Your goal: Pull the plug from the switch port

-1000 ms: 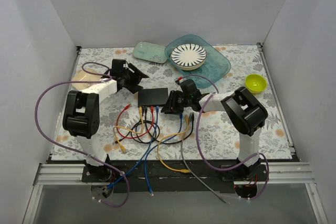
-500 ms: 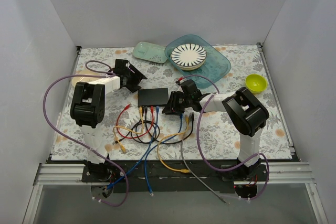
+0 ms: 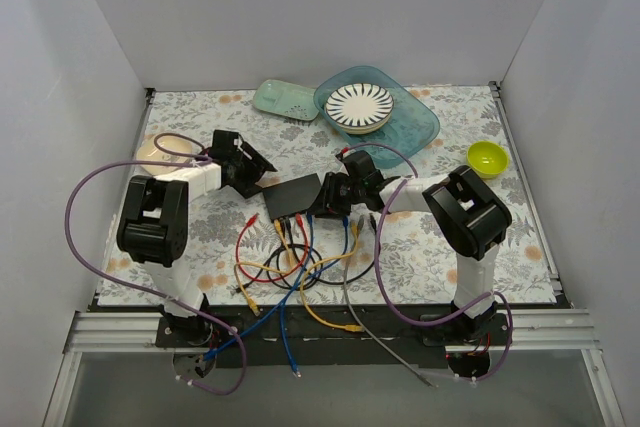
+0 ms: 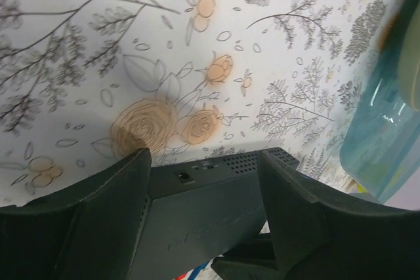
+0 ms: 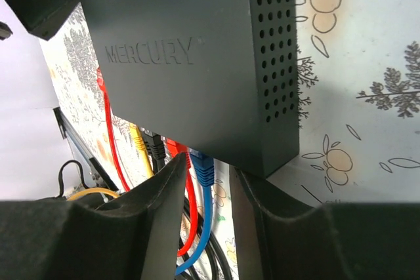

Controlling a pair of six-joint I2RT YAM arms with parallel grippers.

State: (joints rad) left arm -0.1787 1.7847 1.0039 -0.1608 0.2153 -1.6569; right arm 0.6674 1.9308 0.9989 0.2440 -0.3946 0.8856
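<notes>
Switch [image 3: 293, 194]: frame centre, angled on surface [image 3: 520, 232], cables [image 3: 300, 259] along its lower edge.
Left hand [image 4: 203, 157]: wide, at switch's left end.
Right hand [image 5: 209, 162]: narrow, around blue plug [image 5: 201, 165]; grip unclear.

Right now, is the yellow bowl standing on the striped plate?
No, the yellow bowl stands alone at the right, apart from the striped plate.

The switch [image 5: 184, 50] hides its sockets from us; we lose the blue cable [image 5: 202, 170] beneath it, and the teal tray [image 4: 384, 129] blurs past the right edge.
</notes>
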